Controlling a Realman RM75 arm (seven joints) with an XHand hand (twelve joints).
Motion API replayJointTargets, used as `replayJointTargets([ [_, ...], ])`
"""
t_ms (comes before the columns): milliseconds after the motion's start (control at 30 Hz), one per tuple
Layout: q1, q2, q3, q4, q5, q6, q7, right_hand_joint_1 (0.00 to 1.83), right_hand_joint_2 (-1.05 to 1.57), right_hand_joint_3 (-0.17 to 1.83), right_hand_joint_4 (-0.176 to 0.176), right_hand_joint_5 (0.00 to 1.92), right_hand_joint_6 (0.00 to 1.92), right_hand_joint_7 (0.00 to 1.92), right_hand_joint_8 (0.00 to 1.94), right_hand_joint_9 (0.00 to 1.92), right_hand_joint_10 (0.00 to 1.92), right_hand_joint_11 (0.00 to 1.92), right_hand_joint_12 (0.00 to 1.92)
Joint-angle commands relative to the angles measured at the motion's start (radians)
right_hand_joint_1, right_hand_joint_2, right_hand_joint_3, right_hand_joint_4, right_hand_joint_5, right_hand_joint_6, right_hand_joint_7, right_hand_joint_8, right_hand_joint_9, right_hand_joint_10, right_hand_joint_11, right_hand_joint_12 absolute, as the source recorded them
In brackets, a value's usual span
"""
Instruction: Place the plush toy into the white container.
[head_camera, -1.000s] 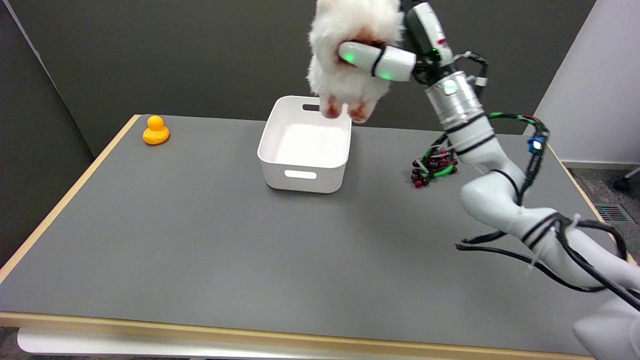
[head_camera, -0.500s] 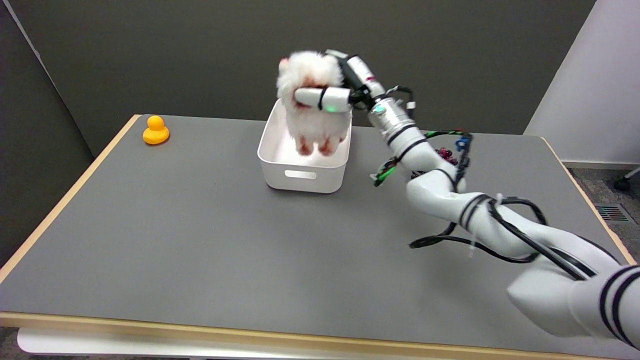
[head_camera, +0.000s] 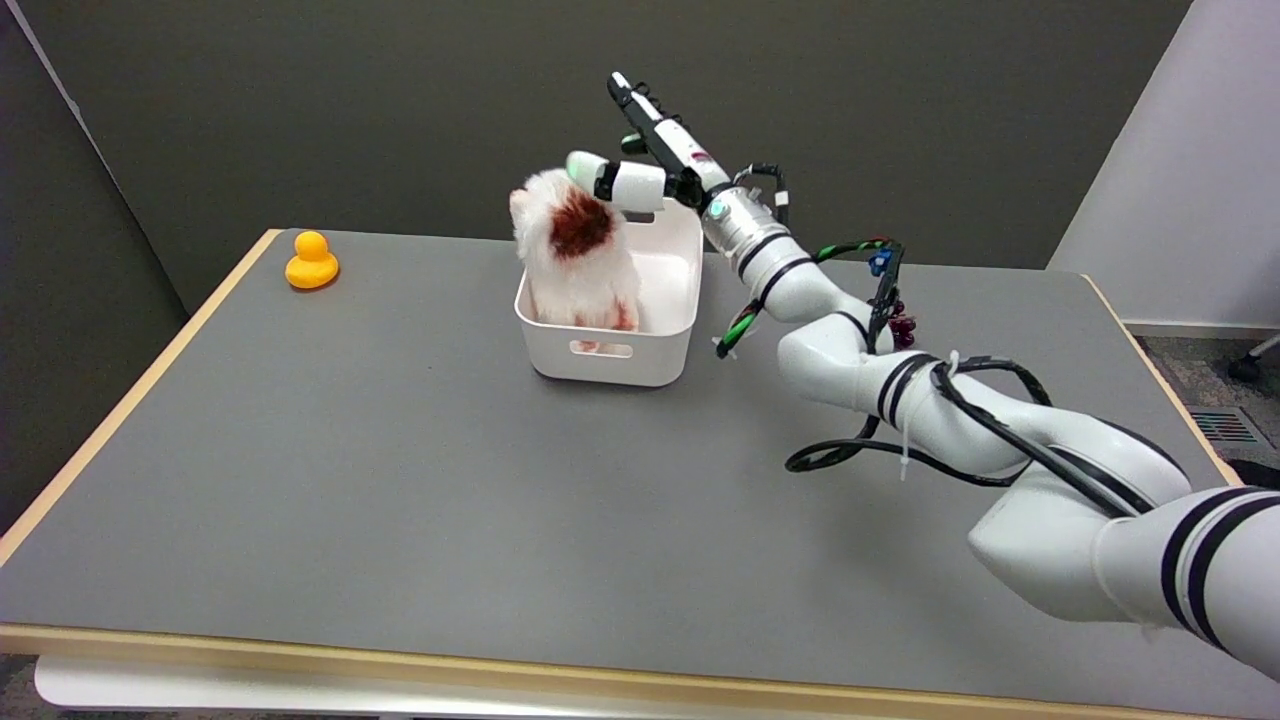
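Note:
The white plush toy (head_camera: 577, 262), fluffy with a dark red patch on its head, stands inside the white container (head_camera: 665, 340) at its left side, its top above the rim. My right hand (head_camera: 645, 165) hovers over the container's back edge, just right of the toy's head. Its fingers are spread apart and hold nothing. One fingertip (head_camera: 580, 166) is close to the top of the toy; whether it touches is unclear.
A yellow rubber duck (head_camera: 311, 261) sits at the table's far left corner. A bunch of dark red beads (head_camera: 902, 322) lies behind my right arm, mostly hidden. The grey table (head_camera: 400, 480) has a wooden edge.
The hand lowered the plush toy into the container, then let go and opened. The toy now stands in the container by itself, tipped toward the left.

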Motion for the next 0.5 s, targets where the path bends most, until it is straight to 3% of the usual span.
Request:
replayJointTargets([
  [33, -0.063, 0.127, 0.089, 0.165, 0.116, 0.056, -0.043, 0.45, 0.57, 0.67, 0.036, 0.00, 0.00, 0.00, 0.00, 0.00, 0.00, 0.00, 0.52],
  [100, -0.122, 0.170, 0.146, 0.225, 0.231, 0.104, -0.043, 0.42, 0.58, 0.69, 0.050, 0.00, 0.00, 0.00, 0.00, 0.00, 0.00, 0.00, 0.16],
  [133, -0.149, 0.193, 0.174, 0.255, 0.283, 0.118, -0.042, 0.44, 0.59, 0.78, 0.053, 0.00, 0.00, 0.00, 0.00, 0.00, 0.00, 0.00, 0.18],
  [167, -0.181, 0.223, 0.204, 0.291, 0.344, 0.131, -0.041, 0.45, 0.61, 0.87, 0.057, 0.00, 0.00, 0.00, 0.00, 0.00, 0.00, 0.00, 0.23],
  [233, -0.259, 0.297, 0.259, 0.363, 0.501, 0.167, -0.041, 0.38, 0.68, 0.77, 0.054, 0.00, 0.00, 0.00, 0.00, 0.00, 0.00, 0.00, 0.52],
  [300, -0.331, 0.359, 0.303, 0.411, 0.604, 0.202, -0.048, 0.29, 0.67, 0.95, 0.041, 0.00, 0.00, 0.00, 0.11, 0.02, 0.41, 0.00, 0.85],
  [367, -0.408, 0.422, 0.334, 0.461, 0.707, 0.268, -0.041, 0.28, 0.67, 0.97, 0.039, 0.00, 0.00, 0.00, 0.12, 0.03, 0.47, 0.00, 0.89],
  [433, -0.479, 0.470, 0.351, 0.460, 0.766, 0.360, -0.034, 0.28, 0.72, 0.89, 0.035, 0.00, 0.00, 0.00, 0.06, 0.01, 0.36, 0.00, 0.77],
  [500, -0.533, 0.486, 0.367, 0.440, 0.801, 0.417, -0.011, 0.29, 0.69, 0.94, 0.032, 0.00, 0.00, 0.00, 0.03, 0.00, 0.31, 0.00, 0.71],
])
